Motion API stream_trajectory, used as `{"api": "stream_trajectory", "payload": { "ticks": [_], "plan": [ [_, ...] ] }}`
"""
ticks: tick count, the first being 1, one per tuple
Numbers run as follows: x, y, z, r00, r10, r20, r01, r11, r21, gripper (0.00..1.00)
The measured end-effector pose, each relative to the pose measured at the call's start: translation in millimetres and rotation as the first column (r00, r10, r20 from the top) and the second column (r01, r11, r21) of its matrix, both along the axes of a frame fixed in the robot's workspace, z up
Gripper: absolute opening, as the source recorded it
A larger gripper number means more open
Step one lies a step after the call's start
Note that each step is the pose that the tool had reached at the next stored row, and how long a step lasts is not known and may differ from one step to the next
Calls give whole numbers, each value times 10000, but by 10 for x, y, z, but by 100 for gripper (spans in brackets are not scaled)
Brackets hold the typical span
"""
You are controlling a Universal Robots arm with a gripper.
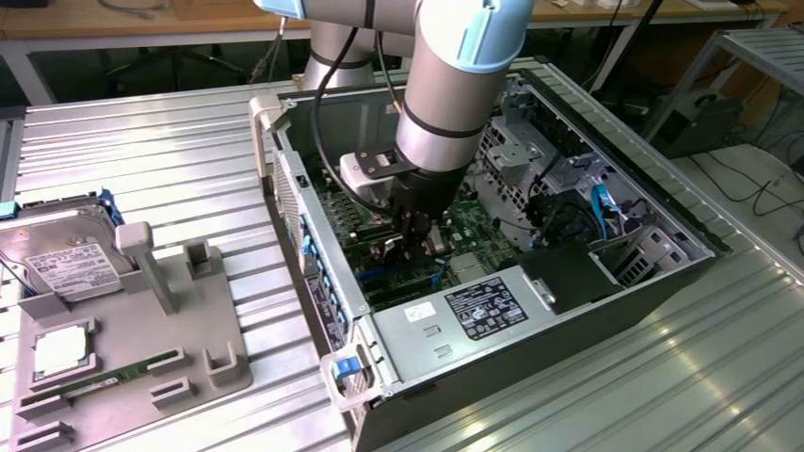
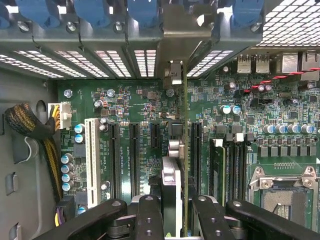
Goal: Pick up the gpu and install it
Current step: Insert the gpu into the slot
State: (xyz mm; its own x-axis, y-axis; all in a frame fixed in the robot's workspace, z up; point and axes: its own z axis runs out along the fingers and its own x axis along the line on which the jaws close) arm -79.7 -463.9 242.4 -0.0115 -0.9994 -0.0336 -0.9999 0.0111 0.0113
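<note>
Jaws (image 2: 172,212) clenched on thin green circuit-board gpu (image 2: 184,150), seen edge-on in wrist view, card standing upright between black finger links (image 2: 148,220) and running up toward rear bracket slots. Gripper (image 1: 415,247) down inside case in exterior view, just above motherboard.

Largest to smallest:

Ribbed silver metal surface (image 1: 164,160) carrying everything. Open grey-black desktop computer case (image 1: 653,212) lying on its side at centre, interior exposed. Silver-grey robot arm with light-blue joint caps (image 1: 446,85) reaching down into case from above. Grey moulded parts tray (image 1: 151,320) on exterior view's left, well apart from case. Green motherboard (image 2: 135,105) across case floor, with long black expansion slots (image 2: 134,160) and one white slot (image 2: 91,160) parallel to held card. Grey power supply box with black-and-white label (image 1: 484,311) at case's near end. Silver white-labelled hard drive (image 1: 63,259) upright at tray's far end. Perforated metal rear panel with blue retention clips (image 2: 90,12) directly ahead of card's end. Empty silver CPU socket (image 2: 285,195) beside memory slots. Square silver processor chip (image 1: 60,350) in tray recess. Thin narrow green RAM stick (image 1: 120,375) standing on its long edge in tray near front. Braided yellow-black cable bundle (image 2: 25,125) into white connector (image 2: 61,115) at board edge. Blue-topped capacitors (image 2: 67,167) in a row beside white slot.
</note>
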Motion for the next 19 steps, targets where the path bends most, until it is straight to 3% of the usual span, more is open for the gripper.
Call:
{"api": "stream_trajectory", "payload": {
  "ticks": [19],
  "plan": [
    [11,0,10,10000,-1,-53,1,10000,1,28]
  ]
}}
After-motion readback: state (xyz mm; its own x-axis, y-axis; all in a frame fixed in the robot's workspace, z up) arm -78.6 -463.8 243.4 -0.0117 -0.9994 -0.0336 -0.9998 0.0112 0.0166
